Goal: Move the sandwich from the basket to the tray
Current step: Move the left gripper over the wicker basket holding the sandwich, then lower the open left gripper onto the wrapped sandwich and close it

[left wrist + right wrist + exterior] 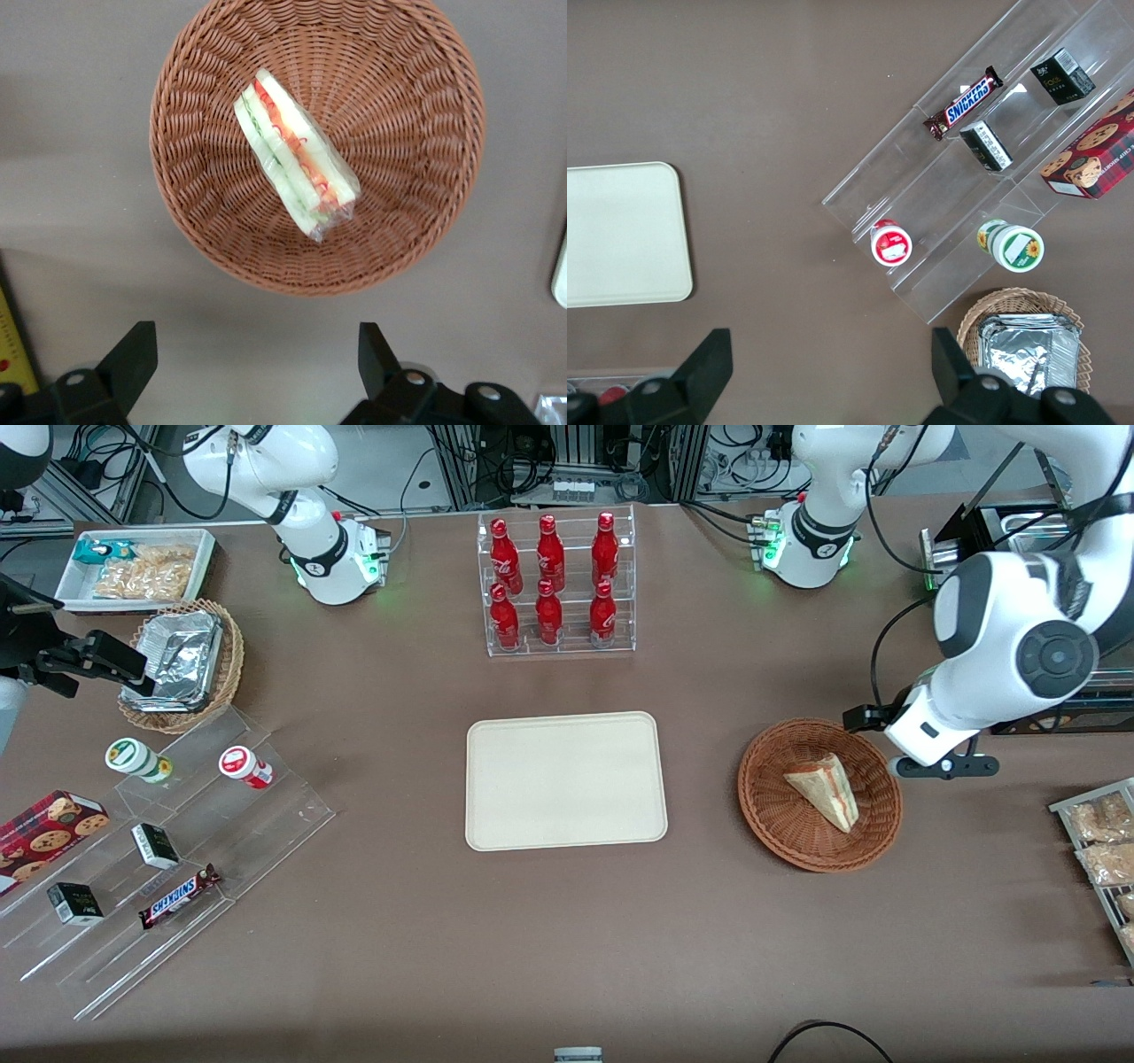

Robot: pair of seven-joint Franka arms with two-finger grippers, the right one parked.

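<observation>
Snickers bar [180,895] and the small boxes on the clear stepped stand [190,841] sit nearest the front camera, toward the parked arm's end of the table [567,948]; not part of the job. Task status: nothing moved yet, by my read. Sandwich [825,788] lies in the basket [769,806], wrapped in clear film, lying across the basket floor with red and green filling showing along the cut edge in the wrist view. Tray [565,780] is bare, mid-table, well apart from the basket, toward the parked arm's end from it. Bottle rack [558,583] stands farther from the camera than the tray, out of the transfer path. Remaining: descend, grasp, lift, carry to the tray, release, so essentially the whole job. Arm pose: left arm elbow high at its end of the table, wrist turned down, end effector [257,367] hovering above the table just beside the basket rim, on the side toward the working arm's end. Not over the sandwich itself; wrist view has sandwich [294,154] and basket [425,221] ahead of the fingertips [137,350], not between them. End effector is spread wide, fingers well apart, holding nothing. Judgement: needs a short lateral shift over the wedge before dropping; grip across the bread faces looks like the natural line.
</observation>
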